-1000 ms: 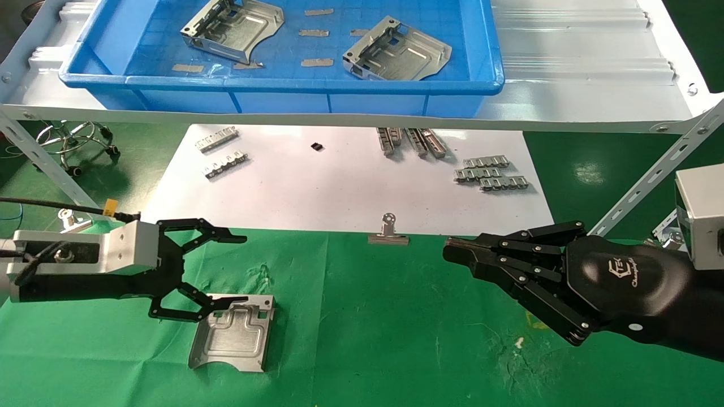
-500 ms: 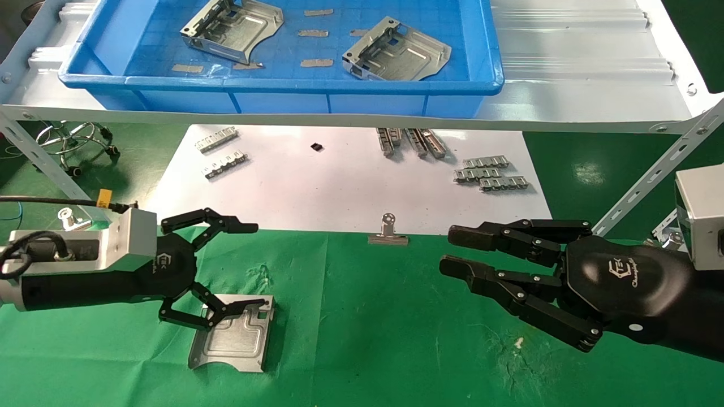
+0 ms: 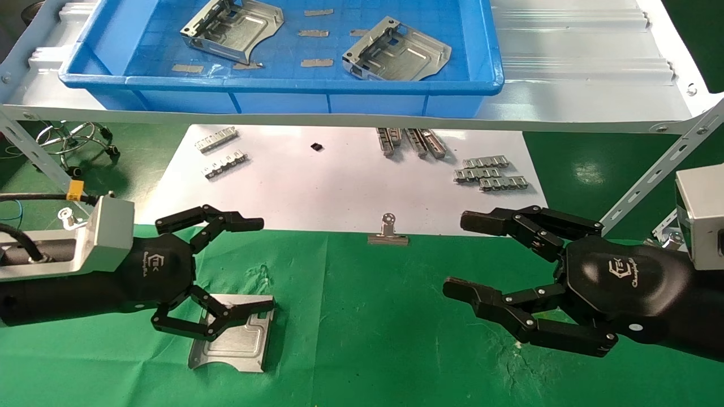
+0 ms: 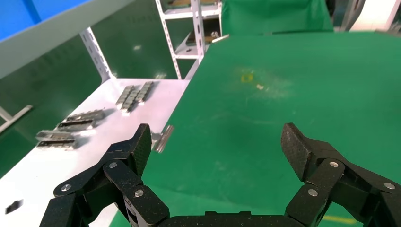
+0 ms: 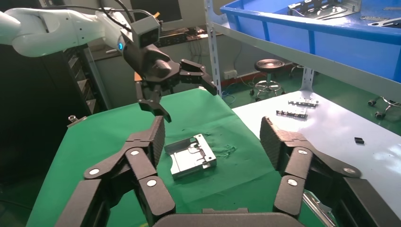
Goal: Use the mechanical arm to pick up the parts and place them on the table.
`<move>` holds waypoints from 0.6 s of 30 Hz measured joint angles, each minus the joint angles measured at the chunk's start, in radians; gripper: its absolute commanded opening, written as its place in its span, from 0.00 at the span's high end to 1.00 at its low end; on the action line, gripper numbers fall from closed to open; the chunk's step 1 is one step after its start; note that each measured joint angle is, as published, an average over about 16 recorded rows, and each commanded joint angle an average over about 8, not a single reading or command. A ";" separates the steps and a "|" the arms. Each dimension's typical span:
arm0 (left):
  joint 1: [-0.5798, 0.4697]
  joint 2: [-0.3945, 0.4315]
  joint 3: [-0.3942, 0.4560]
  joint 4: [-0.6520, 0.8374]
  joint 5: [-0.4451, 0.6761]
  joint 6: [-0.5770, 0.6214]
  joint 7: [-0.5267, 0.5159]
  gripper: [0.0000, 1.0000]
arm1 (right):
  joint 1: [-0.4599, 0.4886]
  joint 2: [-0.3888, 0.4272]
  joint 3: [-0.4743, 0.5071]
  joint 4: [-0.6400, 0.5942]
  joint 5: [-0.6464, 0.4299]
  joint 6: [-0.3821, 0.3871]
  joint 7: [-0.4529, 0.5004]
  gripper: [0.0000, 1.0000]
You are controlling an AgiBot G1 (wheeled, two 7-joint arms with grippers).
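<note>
One silver part (image 3: pixel 235 336) lies flat on the green table (image 3: pixel 367 339); the right wrist view shows this part (image 5: pixel 191 155) too. Two more parts (image 3: pixel 232 28) (image 3: pixel 396 51) rest in the blue bin. My left gripper (image 3: pixel 260 264) is open and empty, hovering well above the lying part's far edge without touching it; in its own view the left gripper (image 4: pixel 217 142) frames only green cloth. My right gripper (image 3: pixel 461 255) is partly open over the table's right side, its fingers (image 5: pixel 153 142) spread and pointing toward the part.
The blue bin (image 3: pixel 283 90) sits on a pale metal shelf (image 3: pixel 565 56) above the table. A white sheet (image 3: pixel 339 186) carries linked strips (image 3: pixel 489 172). A binder clip (image 3: pixel 388 232) sits at the sheet's front edge. A slanted shelf brace (image 3: pixel 650 175) passes near my right arm.
My right gripper has gone from shut to partly open. My left hand has turned a little, risen and moved sideways, opening wider above the part on the table.
</note>
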 measured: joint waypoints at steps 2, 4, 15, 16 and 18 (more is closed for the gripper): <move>0.021 -0.010 -0.020 -0.037 -0.012 -0.004 -0.030 0.00 | 0.000 0.000 0.000 0.000 0.000 0.000 0.000 0.00; 0.042 -0.020 -0.040 -0.074 -0.023 -0.007 -0.060 0.00 | 0.000 0.000 0.000 0.000 0.000 0.000 0.000 0.00; 0.157 -0.074 -0.149 -0.279 -0.087 -0.027 -0.227 0.00 | 0.000 0.000 0.000 0.000 0.000 0.000 0.000 0.00; 0.168 -0.079 -0.159 -0.297 -0.092 -0.029 -0.242 0.00 | 0.000 0.000 0.000 0.000 0.000 0.000 0.000 0.00; 0.189 -0.089 -0.179 -0.334 -0.104 -0.033 -0.272 0.00 | 0.000 0.000 0.000 0.000 0.000 0.000 0.000 0.00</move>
